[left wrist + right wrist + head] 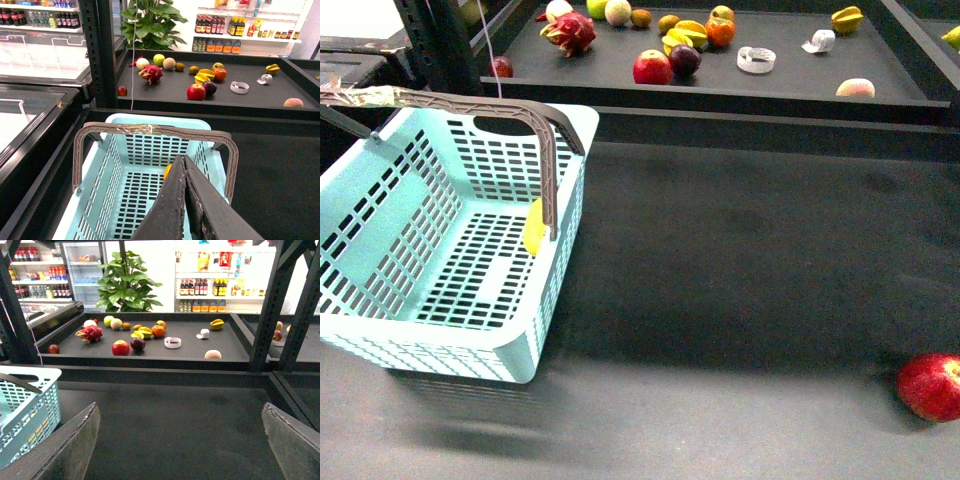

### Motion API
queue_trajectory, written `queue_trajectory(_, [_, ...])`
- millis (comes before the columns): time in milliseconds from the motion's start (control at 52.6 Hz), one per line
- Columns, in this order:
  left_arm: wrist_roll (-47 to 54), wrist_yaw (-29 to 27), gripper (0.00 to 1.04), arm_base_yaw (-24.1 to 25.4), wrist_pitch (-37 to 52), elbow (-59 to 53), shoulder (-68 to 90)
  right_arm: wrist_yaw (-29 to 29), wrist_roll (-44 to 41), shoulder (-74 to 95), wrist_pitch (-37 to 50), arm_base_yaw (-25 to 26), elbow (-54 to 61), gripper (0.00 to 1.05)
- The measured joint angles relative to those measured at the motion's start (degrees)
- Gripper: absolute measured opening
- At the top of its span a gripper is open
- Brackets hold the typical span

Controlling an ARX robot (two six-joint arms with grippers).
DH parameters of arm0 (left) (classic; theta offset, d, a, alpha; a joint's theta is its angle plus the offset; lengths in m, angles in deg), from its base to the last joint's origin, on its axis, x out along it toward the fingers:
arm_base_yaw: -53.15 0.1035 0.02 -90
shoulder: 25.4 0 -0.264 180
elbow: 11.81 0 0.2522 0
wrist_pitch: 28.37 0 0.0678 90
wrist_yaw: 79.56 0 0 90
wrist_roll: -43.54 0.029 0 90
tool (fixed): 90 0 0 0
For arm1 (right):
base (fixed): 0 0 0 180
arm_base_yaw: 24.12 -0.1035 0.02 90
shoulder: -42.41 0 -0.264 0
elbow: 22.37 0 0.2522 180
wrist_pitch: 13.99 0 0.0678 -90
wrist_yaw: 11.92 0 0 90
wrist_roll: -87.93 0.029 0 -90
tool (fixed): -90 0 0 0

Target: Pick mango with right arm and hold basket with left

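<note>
The light blue basket (440,345) stands at the table's left, its brown handle (545,150) raised. A yellow-orange fruit (534,228), apparently the mango, lies inside it, half hidden by the handle. In the left wrist view the same fruit (167,171) peeks out beside my left gripper (182,158). That gripper hangs over the basket (112,165), above the taped handle (155,130), shut with nothing between its fingers. My right gripper (180,407) is open wide over bare dark tabletop, holding nothing, with the basket (30,405) off to one side. Neither arm shows in the front view.
A red apple (930,386) lies at the table's front right edge. Behind the table a raised black shelf (790,80) carries several fruits, among them a dragon fruit (570,32), a red apple (652,68) and a star fruit (847,18). Black posts (267,305) frame the shelf.
</note>
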Motion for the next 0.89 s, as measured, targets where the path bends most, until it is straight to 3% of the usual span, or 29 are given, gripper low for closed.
queue_trajectory(228, [0.28, -0.04, 0.02, 0.00, -2.08, -4.17, -6.78, 0.00, 0.00, 0.00, 0.00, 0.00, 0.00, 0.96])
queue_trajectory(894, [0.39, 0.04, 0.02, 0.00, -23.47, -4.24, -29.68, 0.00, 0.00, 0.00, 0.00, 0.00, 0.00, 0.96])
